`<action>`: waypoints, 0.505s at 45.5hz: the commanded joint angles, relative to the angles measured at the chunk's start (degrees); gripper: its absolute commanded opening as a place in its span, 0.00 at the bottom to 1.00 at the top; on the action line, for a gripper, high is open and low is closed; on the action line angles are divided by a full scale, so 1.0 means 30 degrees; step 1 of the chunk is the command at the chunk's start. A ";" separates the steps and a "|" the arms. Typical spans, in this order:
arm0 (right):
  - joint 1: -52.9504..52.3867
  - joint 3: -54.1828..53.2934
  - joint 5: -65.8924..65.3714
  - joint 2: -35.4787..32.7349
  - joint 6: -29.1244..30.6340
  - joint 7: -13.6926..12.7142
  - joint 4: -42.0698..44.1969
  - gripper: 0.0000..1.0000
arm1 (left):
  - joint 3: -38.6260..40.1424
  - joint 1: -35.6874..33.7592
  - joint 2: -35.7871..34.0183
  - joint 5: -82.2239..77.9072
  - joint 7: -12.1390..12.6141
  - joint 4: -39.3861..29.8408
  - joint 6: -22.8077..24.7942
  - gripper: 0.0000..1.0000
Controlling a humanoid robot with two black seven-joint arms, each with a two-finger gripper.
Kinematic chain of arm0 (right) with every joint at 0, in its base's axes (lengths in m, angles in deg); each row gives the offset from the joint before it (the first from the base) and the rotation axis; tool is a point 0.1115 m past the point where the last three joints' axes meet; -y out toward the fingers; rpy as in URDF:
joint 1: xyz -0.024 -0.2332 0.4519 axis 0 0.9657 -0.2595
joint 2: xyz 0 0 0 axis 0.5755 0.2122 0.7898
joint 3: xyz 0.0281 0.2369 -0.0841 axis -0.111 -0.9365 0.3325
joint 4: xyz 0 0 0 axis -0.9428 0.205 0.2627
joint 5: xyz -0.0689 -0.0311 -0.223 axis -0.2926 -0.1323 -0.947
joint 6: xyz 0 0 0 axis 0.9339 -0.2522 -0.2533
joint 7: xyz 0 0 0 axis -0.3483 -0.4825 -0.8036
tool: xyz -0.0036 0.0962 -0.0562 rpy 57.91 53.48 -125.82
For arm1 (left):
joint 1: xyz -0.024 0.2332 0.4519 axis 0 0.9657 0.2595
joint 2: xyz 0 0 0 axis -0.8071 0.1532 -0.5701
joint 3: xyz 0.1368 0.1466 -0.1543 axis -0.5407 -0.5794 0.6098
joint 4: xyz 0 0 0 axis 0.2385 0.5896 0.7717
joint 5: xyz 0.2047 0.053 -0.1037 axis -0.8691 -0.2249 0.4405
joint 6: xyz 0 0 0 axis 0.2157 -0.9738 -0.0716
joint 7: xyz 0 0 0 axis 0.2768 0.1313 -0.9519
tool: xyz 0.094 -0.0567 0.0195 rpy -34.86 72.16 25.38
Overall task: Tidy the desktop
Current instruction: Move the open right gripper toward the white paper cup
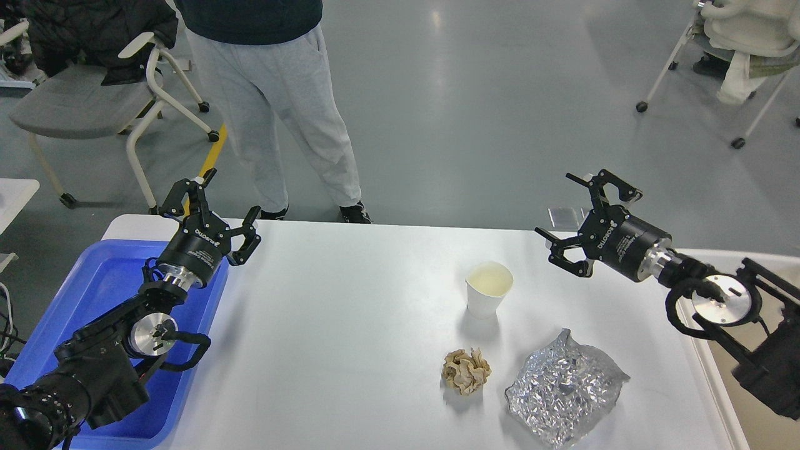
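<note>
The white desktop [350, 325] fills the middle of the head view. On its right half stand a white paper cup [488, 288], upright, a crumpled brown paper ball [466, 371] in front of it, and a crumpled silver foil bag [562, 387] at the front right. My left gripper [214, 207] is open and empty above the table's far left corner, over the blue tray's edge. My right gripper [581, 220] is open and empty above the far right of the desktop, to the right of and beyond the cup.
A blue plastic tray [100, 294] lies at the left edge under my left arm. A beige bin [750, 412] stands off the right edge. A person [281, 112] stands just beyond the table's far edge. Chairs stand at the back left [94, 100] and back right.
</note>
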 commanded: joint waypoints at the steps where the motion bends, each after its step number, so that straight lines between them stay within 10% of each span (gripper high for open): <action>1: 0.0347 0.1312 -0.3613 -0.1689 -0.1410 0.0003 -0.2858 1.00 | 0.0000 0.0001 0.0001 -0.0010 -0.0001 0.0000 -0.0004 1.00; 23: -0.4134 0.8780 -1.0265 -0.0871 -0.2700 0.0090 -0.1250 1.00 | 0.0000 0.0001 0.0001 -0.0011 -0.0001 0.0000 -0.0004 1.00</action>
